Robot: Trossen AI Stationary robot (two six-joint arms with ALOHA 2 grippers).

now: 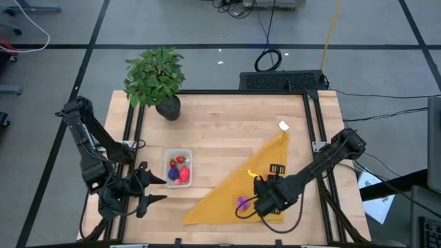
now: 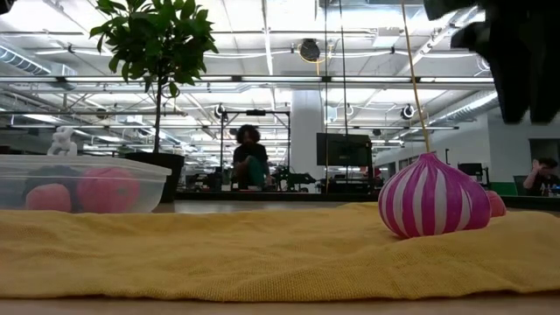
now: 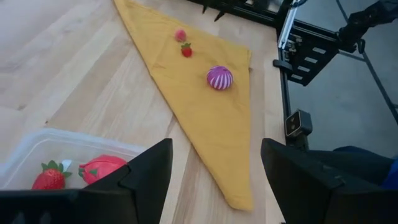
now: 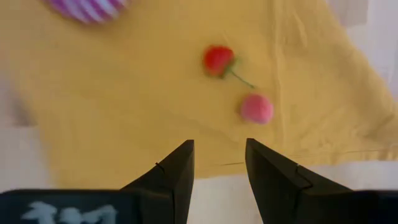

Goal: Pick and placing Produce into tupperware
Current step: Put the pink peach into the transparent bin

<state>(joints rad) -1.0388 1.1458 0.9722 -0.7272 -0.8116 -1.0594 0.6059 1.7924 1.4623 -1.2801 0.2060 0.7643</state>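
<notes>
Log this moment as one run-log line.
left gripper: open, beside tupperware | right gripper: empty, above yellow cloth | loose on cloth: striped onion, red cherry, pink piece

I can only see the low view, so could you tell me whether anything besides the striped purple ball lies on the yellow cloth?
Observer: Yes, a small red fruit with a stem and a pink piece lie on the cloth.
Operator: Thank you. Where is the right gripper?
Observer: The right gripper hangs over the cloth's edge, close to those two pieces, fingers slightly apart with nothing between them.
Operator: And the left one?
Observer: The left gripper waits open beside the clear box, which holds a strawberry among other pieces.
</notes>
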